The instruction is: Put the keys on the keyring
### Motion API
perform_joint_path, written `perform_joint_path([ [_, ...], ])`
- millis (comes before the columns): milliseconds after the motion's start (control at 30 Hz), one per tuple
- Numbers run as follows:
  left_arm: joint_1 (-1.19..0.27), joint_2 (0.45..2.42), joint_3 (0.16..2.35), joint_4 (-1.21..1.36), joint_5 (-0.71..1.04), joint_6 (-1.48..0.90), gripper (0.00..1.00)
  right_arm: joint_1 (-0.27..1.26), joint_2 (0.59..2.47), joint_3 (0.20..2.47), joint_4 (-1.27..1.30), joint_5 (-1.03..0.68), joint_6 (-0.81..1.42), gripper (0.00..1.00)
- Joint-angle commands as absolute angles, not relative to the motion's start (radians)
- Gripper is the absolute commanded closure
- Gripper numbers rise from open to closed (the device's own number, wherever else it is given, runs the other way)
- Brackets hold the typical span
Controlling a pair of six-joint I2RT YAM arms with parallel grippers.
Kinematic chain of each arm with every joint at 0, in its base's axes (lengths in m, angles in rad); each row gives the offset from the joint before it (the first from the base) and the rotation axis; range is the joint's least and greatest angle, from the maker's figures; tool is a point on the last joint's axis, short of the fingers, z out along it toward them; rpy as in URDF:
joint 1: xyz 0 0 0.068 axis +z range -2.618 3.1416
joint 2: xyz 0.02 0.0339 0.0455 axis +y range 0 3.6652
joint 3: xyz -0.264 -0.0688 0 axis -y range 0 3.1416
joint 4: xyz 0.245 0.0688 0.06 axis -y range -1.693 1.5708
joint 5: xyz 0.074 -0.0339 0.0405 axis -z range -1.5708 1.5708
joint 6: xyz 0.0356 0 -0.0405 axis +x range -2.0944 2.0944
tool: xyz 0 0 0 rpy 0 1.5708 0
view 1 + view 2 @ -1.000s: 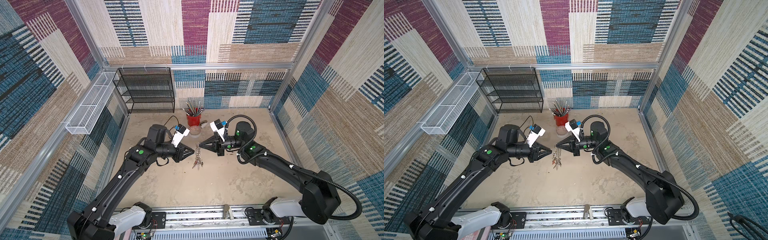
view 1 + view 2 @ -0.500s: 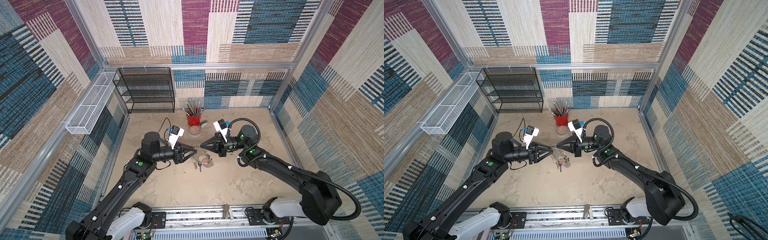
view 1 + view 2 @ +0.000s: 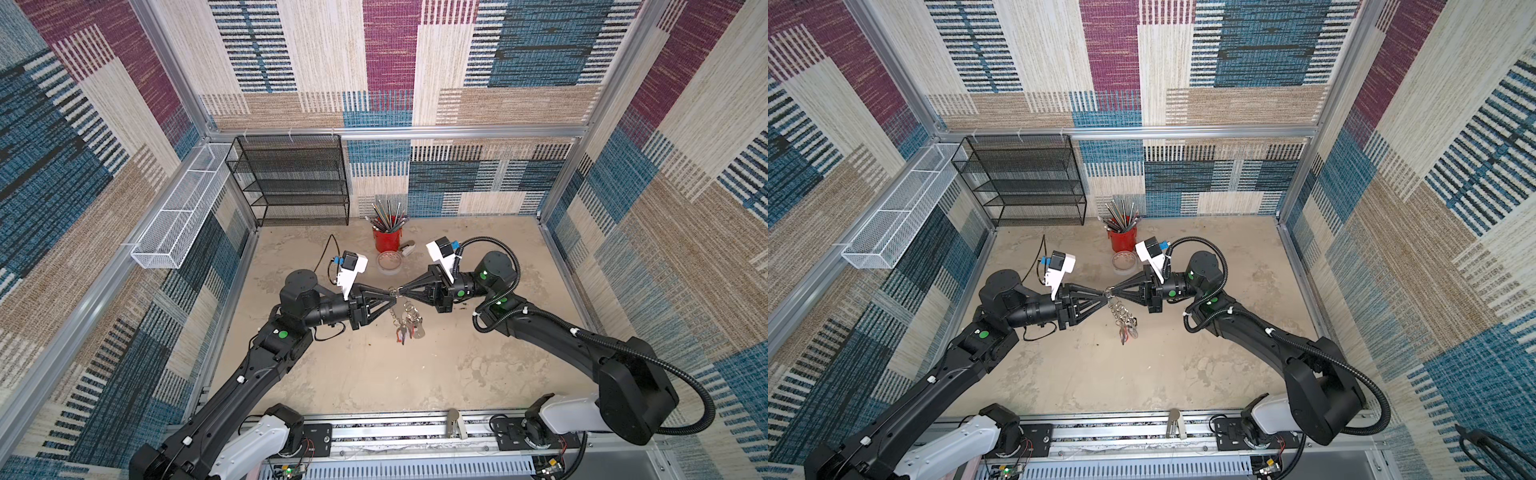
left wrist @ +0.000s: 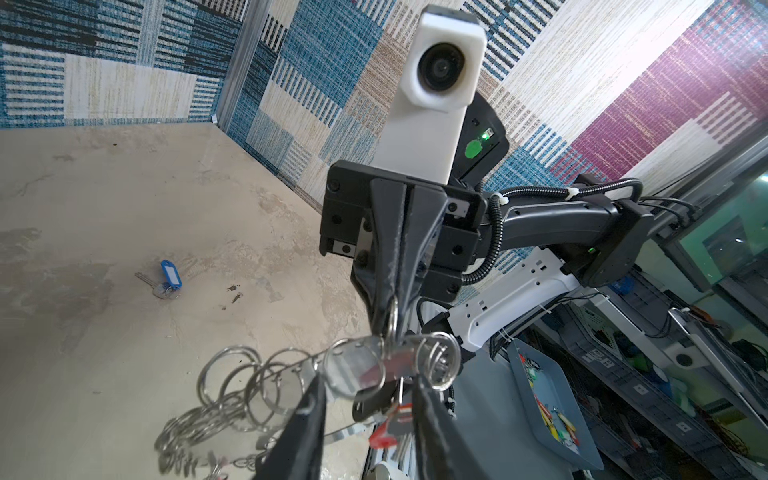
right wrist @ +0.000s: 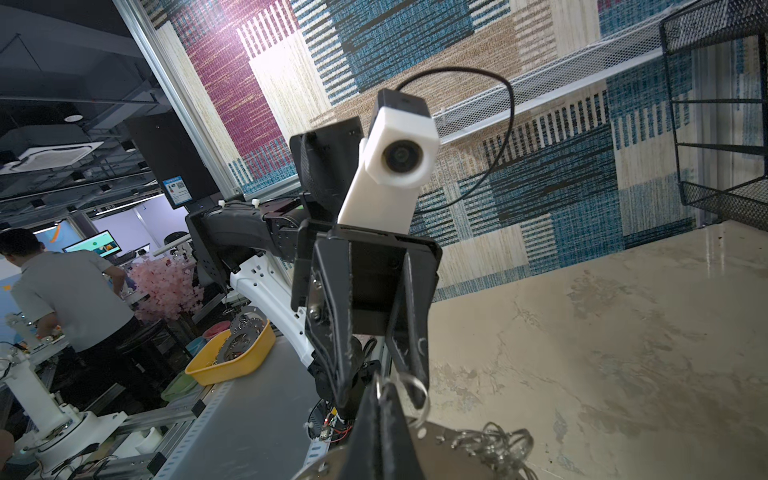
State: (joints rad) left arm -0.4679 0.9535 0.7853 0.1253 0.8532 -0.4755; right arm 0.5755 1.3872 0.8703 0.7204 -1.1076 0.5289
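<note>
In both top views the two arms meet tip to tip above the middle of the desk [image 3: 374,374]. The left gripper [image 3: 392,294] reaches in from the left of the frame and the right gripper [image 3: 402,292] from the right.

The right gripper's fingers are pressed together. In the left wrist view they pinch one split ring of the keyring [image 4: 353,368] at their very tip. The keyring hangs from that pinch, clear of the desk, and its rings and keys dangle just below the meeting point in both top views [image 3: 1121,318].

The left gripper's fingers [image 4: 309,419] stand spread, one on each side of the ring cluster. I cannot tell whether they press on anything. A red tag [image 4: 384,434] hangs among the rings between them.

A blue-tagged key [image 4: 168,277] lies flat on the desk, well apart from the keyring, at the left of the left wrist view.

A red pencil cup [image 3: 387,240] and a tape roll [image 3: 389,262] sit just behind the grippers. A black mesh shelf [image 3: 291,183] stands at the back wall.
</note>
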Motion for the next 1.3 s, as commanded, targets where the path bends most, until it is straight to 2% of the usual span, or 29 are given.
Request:
perform_joint_path([
  [0,-0.471,0.958,0.785,0.192,0.881,-0.513,0.67,0.577,1.391,0.874,0.763,-1.105,0.546,1.0],
  [233,-0.474,0.966,0.781,0.245,0.889,-0.548,0.68,0.578,1.395,0.876,0.757,-1.103,0.543,1.0],
  [500,-0.486,0.993,0.795,0.22,0.879,-0.529,0.76,0.578,1.398,0.882,0.745,-1.1,0.538,1.0],
  [933,-0.495,1.025,0.821,0.178,0.83,-0.534,1.0,0.583,1.407,0.883,0.692,-1.083,0.497,1.0],
  [1200,-0.497,1.047,0.887,0.027,0.791,-0.482,1.0,0.583,1.388,0.89,0.629,-1.073,0.446,1.0],
  [1267,-0.496,1.045,0.913,-0.034,0.781,-0.441,1.0,0.581,1.377,0.892,0.609,-1.069,0.429,0.95],
])
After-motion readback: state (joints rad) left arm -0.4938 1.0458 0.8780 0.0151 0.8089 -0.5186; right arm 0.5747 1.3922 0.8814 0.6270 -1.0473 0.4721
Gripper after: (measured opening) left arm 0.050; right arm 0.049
